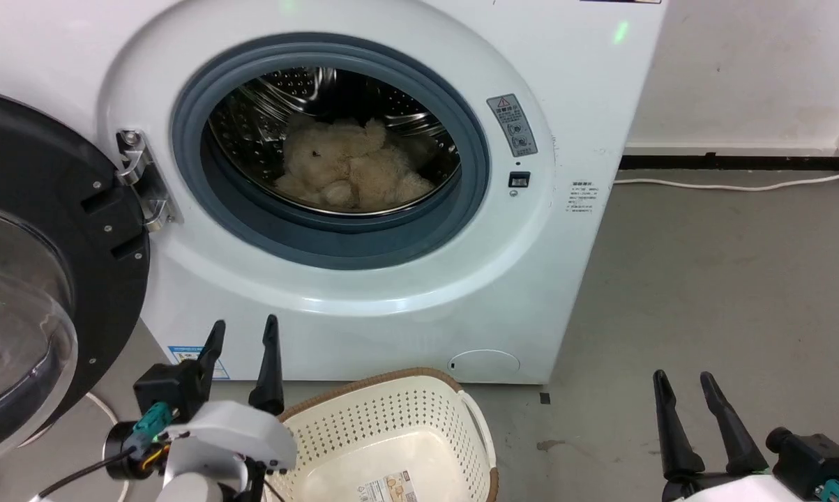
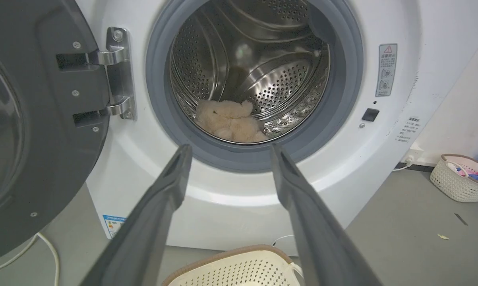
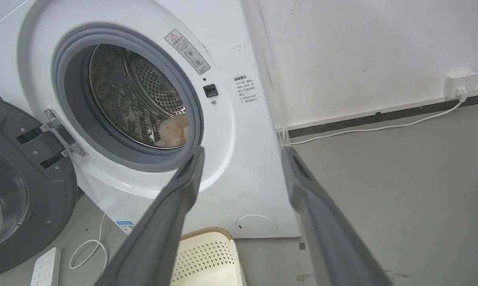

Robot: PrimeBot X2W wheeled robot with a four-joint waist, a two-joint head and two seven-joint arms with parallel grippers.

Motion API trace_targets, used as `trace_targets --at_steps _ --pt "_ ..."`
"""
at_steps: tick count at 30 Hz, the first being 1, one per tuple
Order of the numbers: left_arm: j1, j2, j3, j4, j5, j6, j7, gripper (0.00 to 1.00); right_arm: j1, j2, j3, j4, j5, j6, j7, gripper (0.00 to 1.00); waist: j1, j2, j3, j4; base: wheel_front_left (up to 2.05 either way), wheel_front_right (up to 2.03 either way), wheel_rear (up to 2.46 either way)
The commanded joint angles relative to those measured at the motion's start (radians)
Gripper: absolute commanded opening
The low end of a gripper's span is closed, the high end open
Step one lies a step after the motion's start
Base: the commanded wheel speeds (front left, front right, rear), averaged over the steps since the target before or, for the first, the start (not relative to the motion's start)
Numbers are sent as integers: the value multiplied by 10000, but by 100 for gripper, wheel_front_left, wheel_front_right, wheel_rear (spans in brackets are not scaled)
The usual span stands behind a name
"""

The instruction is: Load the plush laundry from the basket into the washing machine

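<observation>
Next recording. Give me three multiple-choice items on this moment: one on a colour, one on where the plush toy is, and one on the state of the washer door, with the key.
1. What colour is the rim of the basket?
A. blue
B. black
C. brown

2. Where does the plush bear lie?
A. in the basket
B. inside the washing machine
C. on the floor

3. How does the door of the washing machine stand?
A. swung open to the robot's left
B. shut over the opening
C. lying flat on the floor

Key:
1. C, the woven-look rim shows brown above cream perforated walls.
2. B, its cream fur shows inside the machine's round opening.
3. A, the door hangs aside at the left of the head view, leaving the opening uncovered.
</observation>
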Motion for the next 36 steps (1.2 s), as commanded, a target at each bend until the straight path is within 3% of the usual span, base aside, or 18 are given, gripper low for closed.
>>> trace_targets --at_steps 1,22,36 --pt "325 67 32 -291 -111 87 87 100 157 -2 -44 -55 -63 -7 21 100 1 0 -25 45 0 0 0" --pt "1681 497 -190 -1530 266 625 375 100 420 -2 5 130 -226 -7 126 100 1 0 30 212 0 0 0" --pt "1608 541 -374 -1588 280 597 172 100 410 -2 -6 306 -258 -7 202 100 1 0 3 244 0 0 0"
